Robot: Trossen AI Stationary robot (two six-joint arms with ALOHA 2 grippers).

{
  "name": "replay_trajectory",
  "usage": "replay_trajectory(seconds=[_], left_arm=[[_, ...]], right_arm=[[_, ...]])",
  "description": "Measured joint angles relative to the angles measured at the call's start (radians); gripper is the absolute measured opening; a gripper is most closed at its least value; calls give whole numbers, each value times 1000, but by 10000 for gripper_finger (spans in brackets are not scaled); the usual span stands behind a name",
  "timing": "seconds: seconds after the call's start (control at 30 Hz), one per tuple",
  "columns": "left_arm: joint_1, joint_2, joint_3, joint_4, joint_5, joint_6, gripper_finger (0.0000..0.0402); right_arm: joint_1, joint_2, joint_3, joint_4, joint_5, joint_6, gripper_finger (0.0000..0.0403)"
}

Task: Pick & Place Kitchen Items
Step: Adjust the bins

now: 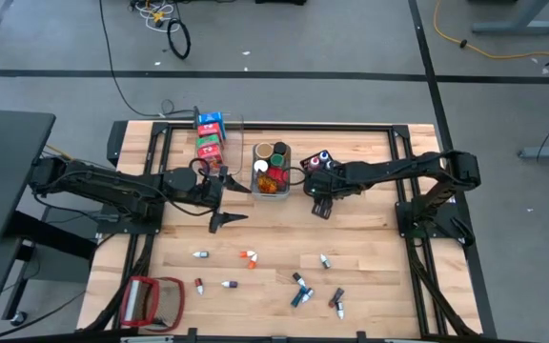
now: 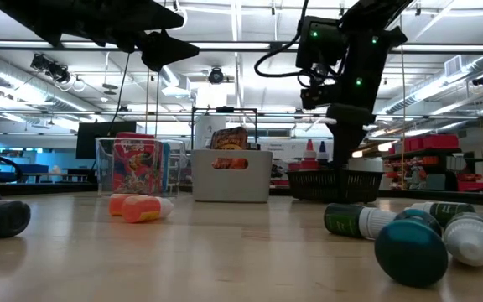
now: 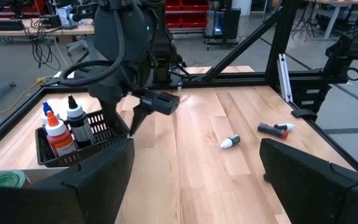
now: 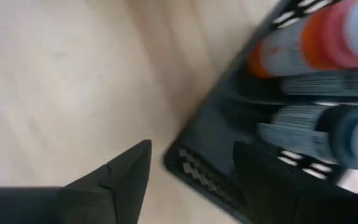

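Right gripper stood part open, empty, just beside black bin; drop looked done, next a loose bottle; left gripper hung wide

Grey floor w/ cables, ceiling strip lights, red shelf bins.

You have three bins at the bench's far side, eleven or so small bottles loose on its near half, and one red-framed object at the near left corner.
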Motion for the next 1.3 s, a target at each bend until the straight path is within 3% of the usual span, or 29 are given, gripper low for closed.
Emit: replay_trajectory(seconds=[0.4, 0.87, 1.3], left_arm=[[0, 0, 0, 0, 0, -1, 355], [0, 0, 0, 0, 2, -2, 355], [0, 0, 0, 0, 3, -2, 355]], right_arm=[[6, 0, 0, 12, -115, -52, 216], [6, 1, -59, 99, -116, -79, 207], [7, 1, -59, 178, -298, -74, 180]])
